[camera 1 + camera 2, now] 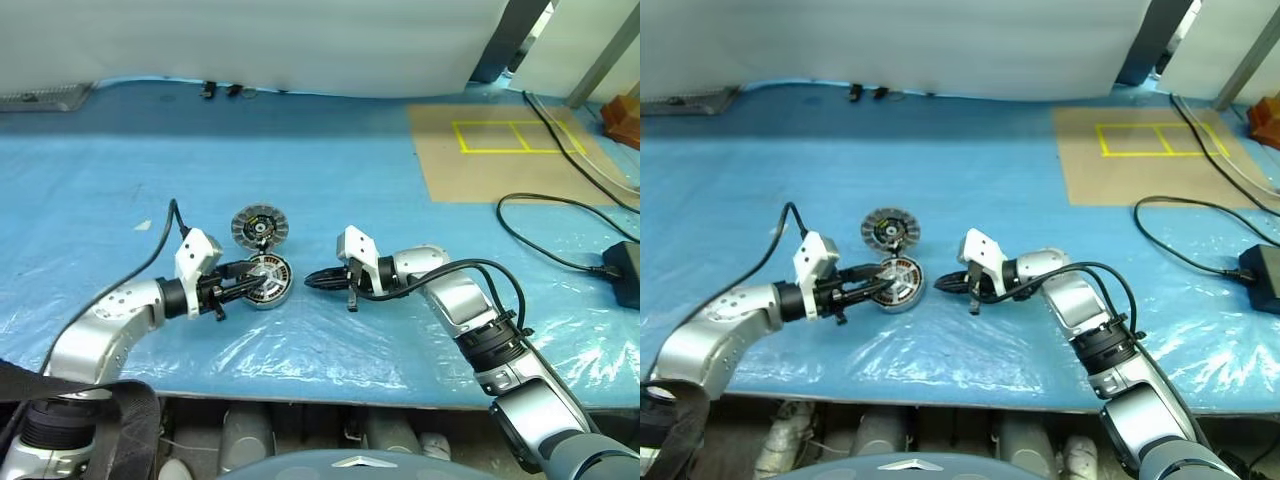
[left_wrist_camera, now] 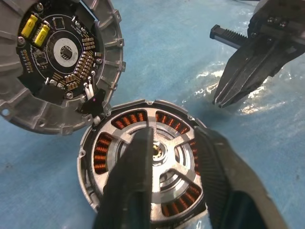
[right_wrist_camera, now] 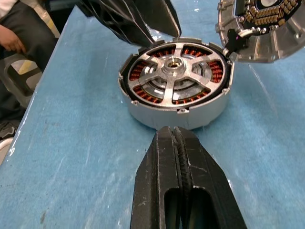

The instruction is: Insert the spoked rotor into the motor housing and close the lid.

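**Around your work area**

You have a worktop (image 1: pixel 120 200) covered in blue plastic sheeting, wrinkled and shiny near the front edge. To the right you see a brown cardboard sheet (image 1: pixel 480 170) marked with a yellow taped rectangle (image 1: pixel 505 137). A black cable (image 1: pixel 545 225) loops across the sheeting to a black adapter (image 1: pixel 625 270) at the right edge. Behind runs a white curtain (image 1: pixel 260 40).

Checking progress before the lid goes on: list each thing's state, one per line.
Rotor: seated in the housing.
Housing: open, on the table.
Lid: off, circuit side up, beside the housing.
Left gripper: over the rotor, slightly apart.
Right gripper: shut, empty.
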Available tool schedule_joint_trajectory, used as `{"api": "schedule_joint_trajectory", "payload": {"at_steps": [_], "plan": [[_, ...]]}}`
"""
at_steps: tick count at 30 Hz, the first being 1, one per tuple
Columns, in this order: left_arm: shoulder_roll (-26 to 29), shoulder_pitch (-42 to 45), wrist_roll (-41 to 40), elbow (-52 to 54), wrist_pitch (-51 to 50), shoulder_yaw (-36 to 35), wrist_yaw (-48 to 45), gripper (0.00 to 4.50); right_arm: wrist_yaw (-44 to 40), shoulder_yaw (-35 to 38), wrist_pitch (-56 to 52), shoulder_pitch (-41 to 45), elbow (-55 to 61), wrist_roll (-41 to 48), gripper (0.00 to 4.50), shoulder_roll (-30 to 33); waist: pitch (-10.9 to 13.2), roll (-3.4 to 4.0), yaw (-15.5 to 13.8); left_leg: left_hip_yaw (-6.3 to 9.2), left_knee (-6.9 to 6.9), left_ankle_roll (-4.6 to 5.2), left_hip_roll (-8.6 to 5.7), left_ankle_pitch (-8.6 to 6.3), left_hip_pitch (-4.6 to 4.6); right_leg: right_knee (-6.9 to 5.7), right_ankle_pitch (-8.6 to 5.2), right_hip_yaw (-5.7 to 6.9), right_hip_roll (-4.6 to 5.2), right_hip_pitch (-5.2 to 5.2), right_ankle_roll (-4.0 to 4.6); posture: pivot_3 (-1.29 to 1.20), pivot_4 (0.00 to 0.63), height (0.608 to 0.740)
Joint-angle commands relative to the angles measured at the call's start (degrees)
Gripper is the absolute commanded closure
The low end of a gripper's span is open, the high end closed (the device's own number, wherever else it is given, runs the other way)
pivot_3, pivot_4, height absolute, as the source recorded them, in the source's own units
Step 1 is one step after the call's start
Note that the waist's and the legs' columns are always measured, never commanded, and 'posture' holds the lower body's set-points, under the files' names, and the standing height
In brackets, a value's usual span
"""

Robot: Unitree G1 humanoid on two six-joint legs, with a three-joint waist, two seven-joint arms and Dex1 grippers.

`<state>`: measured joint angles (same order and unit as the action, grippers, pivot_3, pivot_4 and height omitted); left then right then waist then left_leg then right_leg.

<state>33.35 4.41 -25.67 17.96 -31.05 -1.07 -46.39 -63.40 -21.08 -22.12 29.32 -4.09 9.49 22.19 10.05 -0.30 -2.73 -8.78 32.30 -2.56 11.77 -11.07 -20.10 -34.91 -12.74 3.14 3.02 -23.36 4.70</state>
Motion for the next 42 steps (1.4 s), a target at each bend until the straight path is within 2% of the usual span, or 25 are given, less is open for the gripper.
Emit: {"api": "schedule_joint_trajectory", "payload": {"at_steps": [1, 2, 6, 9, 17, 25, 30, 34, 38, 42], "plan": [[-2.75, 1.01, 7.71, -1.66, 6.49, 3.13, 6.33, 4.32, 0.1, 0.78, 0.84, 1.64, 0.29, 0.5, 4.5, -0.43, 0.0, 0.01, 0.02, 0.01, 0.0, 0.0, -0.01, 0.0, 0.01, 0.0, 0.0, 0.0, 0.0, 0.03, 0.0, 0.0, 0.15, 0.74], [-3.98, 0.94, 9.51, -2.66, 7.49, 4.56, 7.84, 4.47, 0.13, 0.91, 0.76, 1.88, 0.07, 0.57, 4.5, -0.55, 0.0, 0.01, 0.04, 0.01, 0.01, 0.01, 0.0, 0.0, 0.02, 0.0, 0.0, 0.0, 0.0, 0.04, -0.01, 0.0, 0.15, 0.74], [-5.22, -0.98, 11.99, -3.01, 9.45, 6.39, 8.92, 4.47, 0.29, 1.89, 0.11, 2.92, -0.8, 1.4, 4.5, -1.07, -0.02, 0.0, 0.07, 0.05, -0.01, 0.0, 0.0, 0.0, 0.0, 0.02, 0.0, 0.0, 0.0, 0.05, -0.01, 0.0, 0.15, 0.74], [-6.69, -1.92, 7.73, -1.42, 10.07, 2.35, 8.69, 4.47, 1.17, 4.16, -0.91, 4.5, -1.98, 3.24, 4.5, -2.53, -0.01, 0.01, 0.28, 0.04, -0.04, 0.01, 0.0, 0.0, 0.0, 0.02, 0.0, 0.0, -0.01, 0.04, -0.01, 0.0, 0.15, 0.74], [-4.11, -6.23, 2.0, 0.02, 10.94, -5.93, 5.84, 4.47, 8.12, 6.78, 2.38, 9.33, -8.71, 0.8, 4.5, -7.02, -0.01, 0.01, 0.31, 0.03, -0.03, 0.0, 0.02, 0.0, 0.01, 0.02, 0.0, 0.0, -0.02, -0.01, 0.0, 0.0, 0.15, 0.74], [-1.28, -9.3, 2.14, -2.63, 13.45, -12.91, 5.69, 4.47, 15.46, 6.68, 12.4, 14.85, -18.86, -3.85, 4.5, -12.32, 0.0, 0.03, 0.35, 0.0, -0.05, -0.01, 0.01, -0.01, 0.0, 0.03, 0.0, 0.01, -0.01, -0.05, 0.0, 0.0, 0.15, 0.74], [-1.45, -10.98, 2.36, -2.63, 14.11, -13.16, 5.53, 4.47, 18.94, 8.13, 19.68, 19.6, -27.56, -4.69, 4.5, -16.48, 0.02, 0.05, 0.42, -0.01, -0.07, -0.01, 0.02, -0.01, 0.0, 0.03, 0.0, 0.0, -0.01, -0.08, 0.0, 0.0, 0.15, 0.74], [-2.56, -12.0, 2.38, -2.06, 14.22, -12.77, 6.28, 4.47, 15.02, 10.17, 18.47, 23.24, -32.11, -1.43, 4.5, -19.14, 0.02, 0.07, 0.47, -0.02, -0.08, 0.0, 0.02, -0.02, -0.02, 0.03, 0.0, 0.0, -0.01, -0.1, 0.01, 0.0, 0.15, 0.74], [-3.5, -13.33, 2.09, -2.04, 14.45, -13.48, 6.8, 4.47, 5.19, 11.93, 14.4, 25.93, -34.22, 3.54, 4.5, -20.19, 0.03, 0.07, 0.46, -0.01, -0.07, 0.22, 0.03, -0.14, -0.04, 0.03, 0.0, 0.0, -0.01, -0.1, 0.02, 0.0, 0.15, 0.74], [-3.07, -16.69, 1.46, -2.09, 15.33, -15.97, 6.28, 4.47, -4.6, 10.28, 11.54, 26.23, -33.26, 4.6, 4.5, -18.63, 0.03, 0.07, 0.37, -0.02, -0.07, 0.24, 0.05, -0.15, -0.05, 0.03, 0.0, 0.01, -0.02, -0.09, 0.02, 0.0, 0.15, 0.74]]}}
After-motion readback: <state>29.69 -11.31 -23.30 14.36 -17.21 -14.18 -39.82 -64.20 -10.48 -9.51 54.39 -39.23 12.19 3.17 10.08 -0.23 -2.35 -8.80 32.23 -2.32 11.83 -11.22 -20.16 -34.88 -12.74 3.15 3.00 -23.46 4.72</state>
